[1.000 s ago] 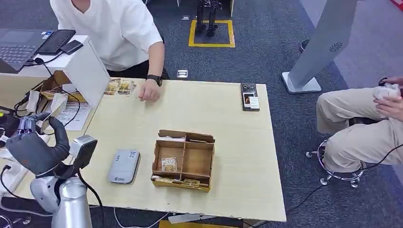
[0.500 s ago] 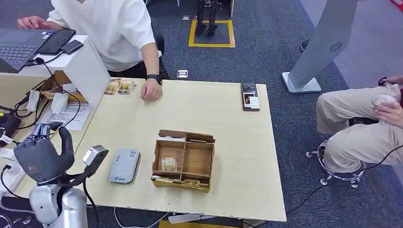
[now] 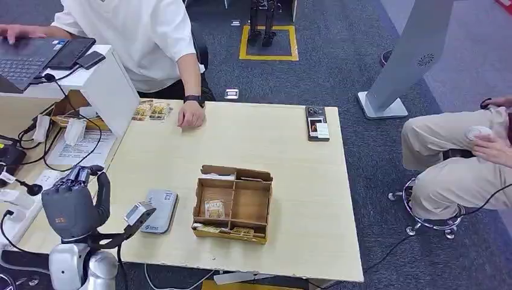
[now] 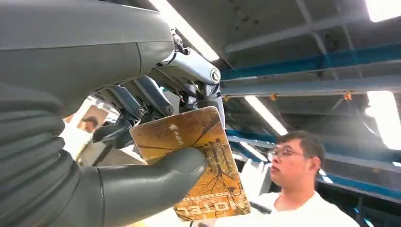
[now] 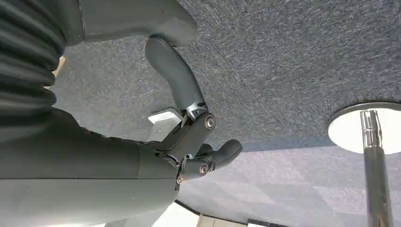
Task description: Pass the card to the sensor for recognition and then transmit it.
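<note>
The left robot hand [image 3: 71, 205] is seen raised at the near left corner of the pale wooden worktop [image 3: 290, 199], palm turned away from the head camera. In the left wrist view a yellow-brown printed card with a tree pattern [image 4: 194, 163] is held in it, pinched between the thick grey thumb [image 4: 156, 182] and the darker fingers [image 4: 142, 97]; from the head view the card is hidden behind the hand. The right robot hand [image 5: 189, 142] is shown by its wrist view over grey-blue carpet [image 5: 302, 56], fingers curled inward with nothing between them.

Just beside the left robot hand, the grey rounded card sensor [image 3: 158, 211] lies flat on the worktop. To its right stands a brown cardboard box divided into compartments [image 3: 233, 204]; one small yellowish card [image 3: 214, 208] is seen in its near left compartment, and more yellowish cards [image 3: 226, 230] lie along its front edge. The other compartments' contents cannot be told.

At the far edge a dark phone-like device [image 3: 317, 122] lies flat, and a small pile of yellowish cards [image 3: 152, 110] sits near the resting hand [image 3: 191, 116] of a person in a white shirt [image 3: 145, 36]. That person's head and shoulders are shown in the left wrist view, beneath ceiling lights.
</note>
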Tool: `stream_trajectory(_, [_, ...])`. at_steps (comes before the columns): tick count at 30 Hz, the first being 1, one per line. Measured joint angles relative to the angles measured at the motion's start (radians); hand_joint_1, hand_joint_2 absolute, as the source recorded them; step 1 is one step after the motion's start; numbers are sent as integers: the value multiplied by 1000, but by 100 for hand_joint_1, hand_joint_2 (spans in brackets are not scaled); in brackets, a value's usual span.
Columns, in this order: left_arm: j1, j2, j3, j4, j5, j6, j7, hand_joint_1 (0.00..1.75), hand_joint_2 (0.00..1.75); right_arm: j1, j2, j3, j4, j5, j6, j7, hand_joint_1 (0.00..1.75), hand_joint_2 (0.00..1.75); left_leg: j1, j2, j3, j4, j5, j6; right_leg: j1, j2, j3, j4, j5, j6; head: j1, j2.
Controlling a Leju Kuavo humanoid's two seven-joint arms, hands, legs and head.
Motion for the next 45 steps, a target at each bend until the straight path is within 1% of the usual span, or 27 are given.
stream_trajectory(4, [5,5,-14,23,-17,0,15,175,175,-1,-2,0,0,-5,0,0,0,175,0,0,0,0,0,0,0,0,0,0,0,0,1,0])
stream_trajectory(8, [29,2,-39,43,-88,0,66,175,175,1,-2,0,0,-7,0,0,0,175,0,0,0,0,0,0,0,-1,0,0,0,0,1,0])
stream_trajectory(11, [35,2,-48,57,-102,0,72,175,175,0,-2,0,0,-8,0,0,0,175,0,0,0,0,0,0,0,0,0,0,0,0,0,0])
stream_trajectory(14, [42,5,-65,76,-137,0,138,175,175,0,-2,0,0,-8,0,0,0,175,0,0,0,0,0,0,0,0,0,0,0,0,0,0])
stream_trajectory(17, [48,6,-80,99,-153,0,164,175,175,0,-2,0,0,-10,0,1,0,175,0,0,0,0,0,0,0,0,0,0,0,0,0,0])
stream_trajectory(21, [59,11,-116,129,-179,0,250,175,175,0,-2,0,0,-16,0,0,0,175,0,0,0,0,0,0,0,0,0,0,0,0,0,0])
stream_trajectory(22, [62,13,-126,135,-181,0,258,175,175,0,-2,0,0,-17,0,0,0,175,0,0,0,0,0,0,0,0,0,0,0,0,1,0])
stream_trajectory(27, [79,17,-158,167,-188,0,295,175,175,1,-2,0,0,-19,0,0,0,175,0,0,0,0,0,0,0,0,0,0,0,0,1,0])
stream_trajectory(31, [84,18,-175,198,-197,0,308,175,175,1,-2,0,0,-21,0,0,0,175,0,0,0,0,0,0,0,0,0,0,0,0,1,0])
stream_trajectory(35, [89,18,-186,209,-198,0,312,175,175,1,-2,0,0,-21,0,0,0,175,0,0,0,0,0,0,0,0,0,0,0,0,0,0])
stream_trajectory(38, [89,23,-203,223,-201,0,344,175,175,2,-2,0,0,-23,0,0,0,175,0,0,0,0,0,0,0,0,0,0,0,0,0,0])
stream_trajectory(42, [90,30,-213,238,-197,0,347,175,175,2,-2,0,0,-29,0,-3,0,175,0,0,0,0,0,0,0,0,0,0,0,0,0,0])
stream_trajectory(45, [90,35,-224,254,-204,0,362,175,175,2,-2,0,0,-29,0,-2,0,175,0,0,0,0,0,0,0,0,0,0,0,0,0,0])
